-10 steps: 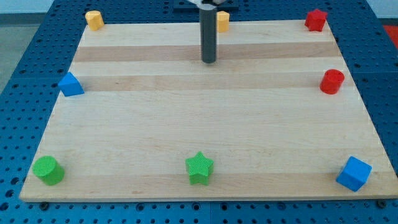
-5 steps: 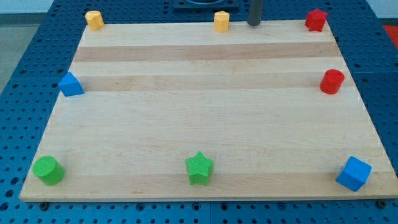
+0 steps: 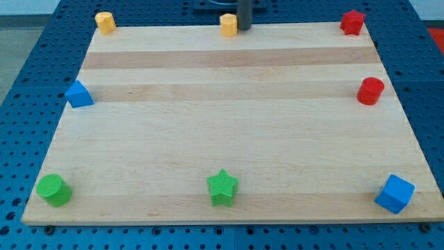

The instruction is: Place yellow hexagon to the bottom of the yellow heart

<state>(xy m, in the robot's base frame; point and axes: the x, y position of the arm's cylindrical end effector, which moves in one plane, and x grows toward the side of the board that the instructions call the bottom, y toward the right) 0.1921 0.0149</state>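
Yellow hexagon [image 3: 228, 25], likely light and rigid, slides easily; my tip [image 3: 244, 28] touches its right side, no jaws

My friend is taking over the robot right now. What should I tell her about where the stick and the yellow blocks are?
Handover note:
My tip is at the view's top edge of the board, right beside the view's right side of one yellow block; whether they touch I cannot tell.
The other yellow block sits at the board's top left corner in the view, far from the first.
The block beside my tip is the hexagon, the other the heart.
Done: nothing finished; the two yellow blocks are still well apart.
Left: push the hexagon across to just below the heart.
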